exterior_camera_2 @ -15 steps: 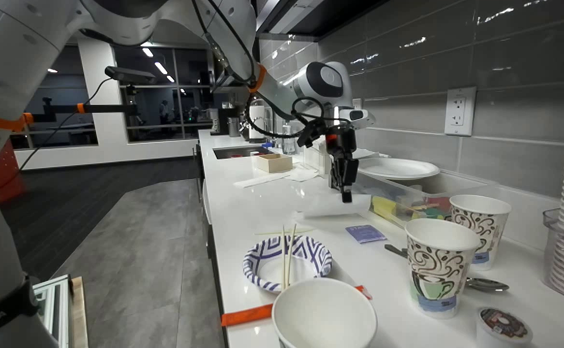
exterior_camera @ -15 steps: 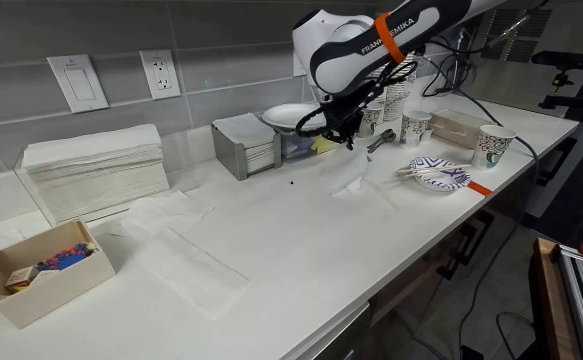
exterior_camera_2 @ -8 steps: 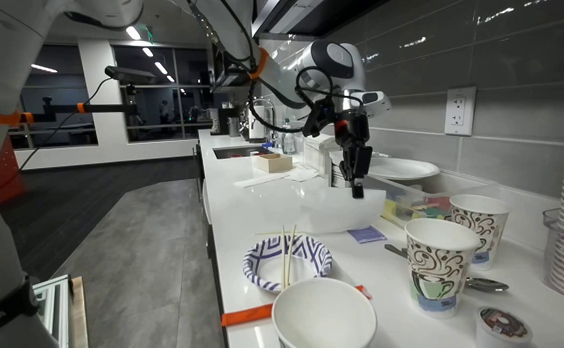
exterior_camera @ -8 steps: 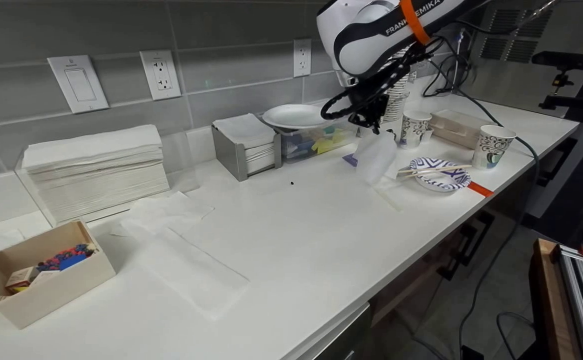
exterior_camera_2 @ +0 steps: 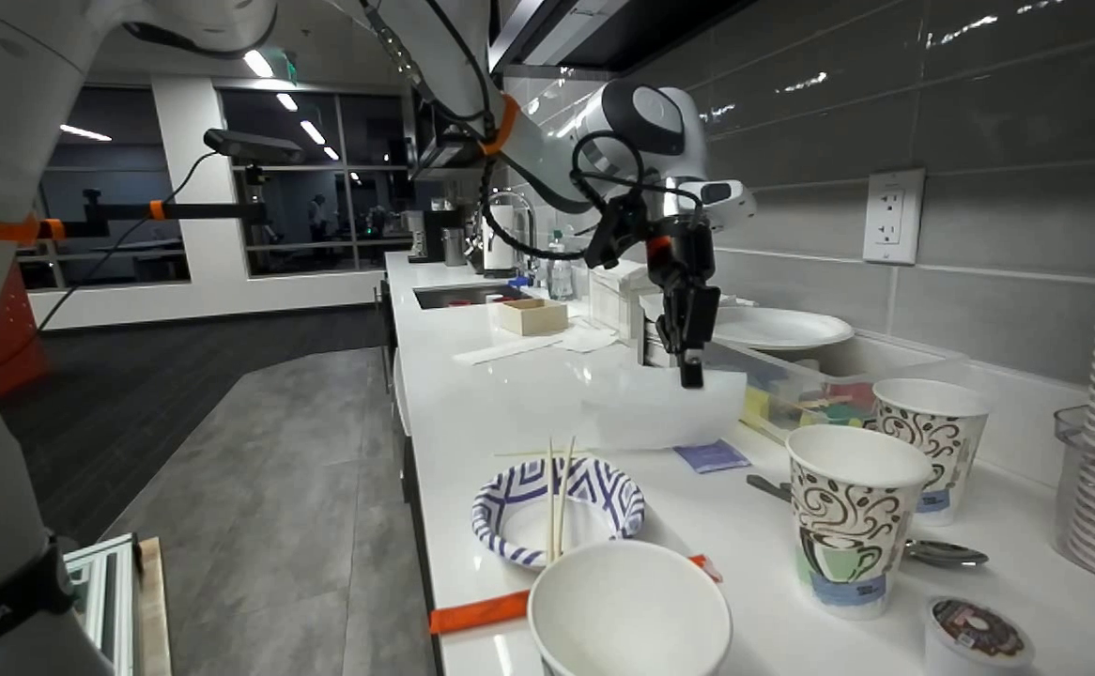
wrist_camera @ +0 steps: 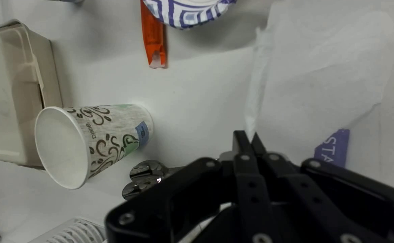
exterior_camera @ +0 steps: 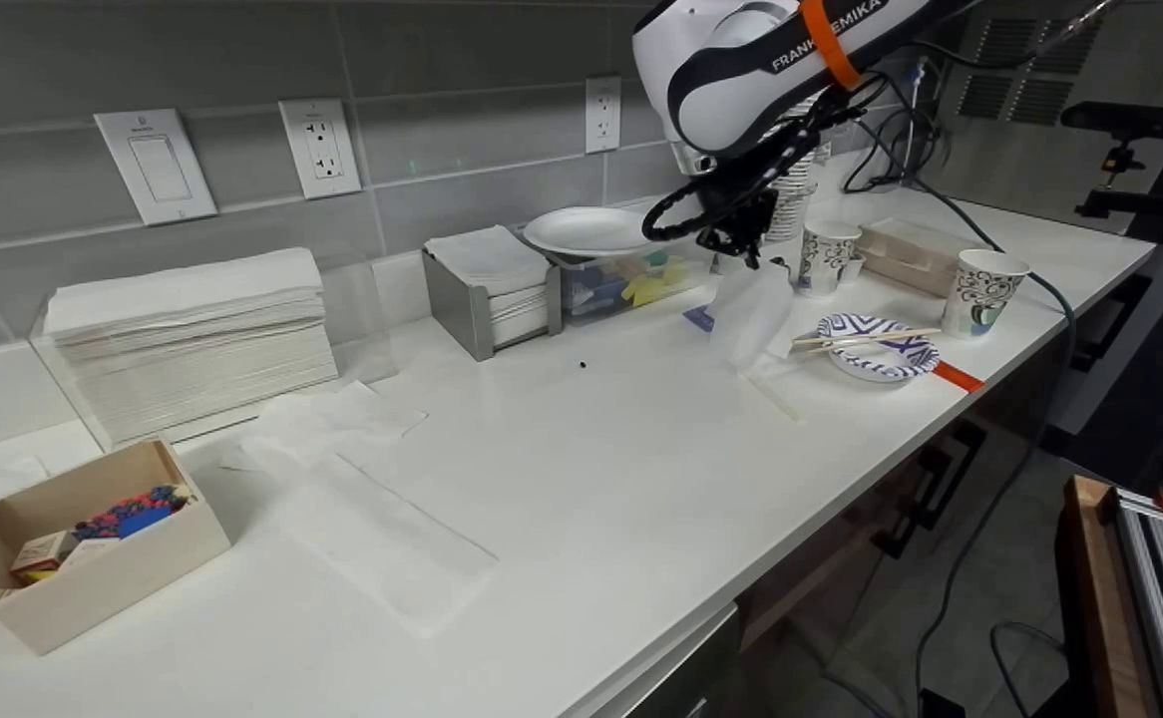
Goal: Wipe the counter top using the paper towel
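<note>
My gripper (exterior_camera: 751, 259) is shut on a white paper towel (exterior_camera: 749, 317) and holds it above the counter top (exterior_camera: 562, 469). The gripper also shows in an exterior view (exterior_camera_2: 691, 377), with the towel (exterior_camera_2: 665, 418) hanging from the fingertips down to about counter level. I cannot tell exactly where it touches. In the wrist view the fingertips (wrist_camera: 248, 136) pinch the towel's edge, and the sheet (wrist_camera: 322, 67) spreads to the right, partly covering a purple packet (wrist_camera: 335, 150). A small dark speck (exterior_camera: 582, 365) lies on the counter.
A patterned bowl (exterior_camera_2: 559, 512) with chopsticks, an orange wrapper (exterior_camera_2: 480, 612), paper cups (exterior_camera_2: 853, 526) and a spoon (exterior_camera_2: 947, 554) stand close by. A clear bin (exterior_camera: 631, 284), napkin holder (exterior_camera: 492, 289), towel stack (exterior_camera: 193, 349) and wooden box (exterior_camera: 108, 548) line the wall side.
Over the last second my gripper has moved with the towel away from the napkin holder, towards the bowl and cups. In the last half second it has hardly moved.
</note>
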Robot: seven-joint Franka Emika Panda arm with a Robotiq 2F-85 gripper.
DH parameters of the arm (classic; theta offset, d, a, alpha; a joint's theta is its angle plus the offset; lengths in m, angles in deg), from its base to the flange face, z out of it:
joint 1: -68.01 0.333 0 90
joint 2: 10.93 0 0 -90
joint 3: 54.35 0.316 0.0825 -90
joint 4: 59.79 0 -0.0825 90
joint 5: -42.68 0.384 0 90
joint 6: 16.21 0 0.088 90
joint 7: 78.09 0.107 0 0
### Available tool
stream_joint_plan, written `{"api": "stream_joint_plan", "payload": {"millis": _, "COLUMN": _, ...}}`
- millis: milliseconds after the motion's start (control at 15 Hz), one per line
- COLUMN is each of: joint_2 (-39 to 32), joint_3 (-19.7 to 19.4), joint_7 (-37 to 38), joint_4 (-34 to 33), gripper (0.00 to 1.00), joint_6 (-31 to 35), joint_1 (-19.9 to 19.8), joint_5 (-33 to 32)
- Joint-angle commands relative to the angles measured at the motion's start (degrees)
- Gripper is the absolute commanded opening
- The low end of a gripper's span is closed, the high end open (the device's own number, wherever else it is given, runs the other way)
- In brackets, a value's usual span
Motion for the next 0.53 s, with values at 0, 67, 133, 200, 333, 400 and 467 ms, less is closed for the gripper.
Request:
{"api": "stream_joint_plan", "payload": {"millis": 0, "joint_2": -2.2, "joint_3": 0.6, "joint_7": -0.5, "joint_4": -1.7, "gripper": 0.00, "joint_6": -1.2, "joint_1": -1.1, "joint_5": -1.0}}
{"api": "stream_joint_plan", "payload": {"millis": 67, "joint_2": -2.2, "joint_3": 0.7, "joint_7": -1.0, "joint_4": -1.4, "gripper": 0.00, "joint_6": -1.1, "joint_1": -1.4, "joint_5": -0.5}}
{"api": "stream_joint_plan", "payload": {"millis": 133, "joint_2": -1.7, "joint_3": 0.8, "joint_7": -1.3, "joint_4": -0.6, "gripper": 0.00, "joint_6": -0.5, "joint_1": -1.6, "joint_5": -0.3}}
{"api": "stream_joint_plan", "payload": {"millis": 200, "joint_2": -0.9, "joint_3": 0.9, "joint_7": -1.2, "joint_4": 0.4, "gripper": 0.00, "joint_6": 0.9, "joint_1": -1.8, "joint_5": -0.1}}
{"api": "stream_joint_plan", "payload": {"millis": 333, "joint_2": 0.3, "joint_3": 1.2, "joint_7": -1.2, "joint_4": 1.3, "gripper": 0.00, "joint_6": 2.1, "joint_1": -1.9, "joint_5": 0.5}}
{"api": "stream_joint_plan", "payload": {"millis": 400, "joint_2": 0.7, "joint_3": 1.8, "joint_7": -2.0, "joint_4": 1.6, "gripper": 0.00, "joint_6": 3.1, "joint_1": -2.2, "joint_5": 1.5}}
{"api": "stream_joint_plan", "payload": {"millis": 467, "joint_2": 0.9, "joint_3": 2.5, "joint_7": -3.1, "joint_4": 1.9, "gripper": 0.00, "joint_6": 4.1, "joint_1": -2.6, "joint_5": 2.8}}
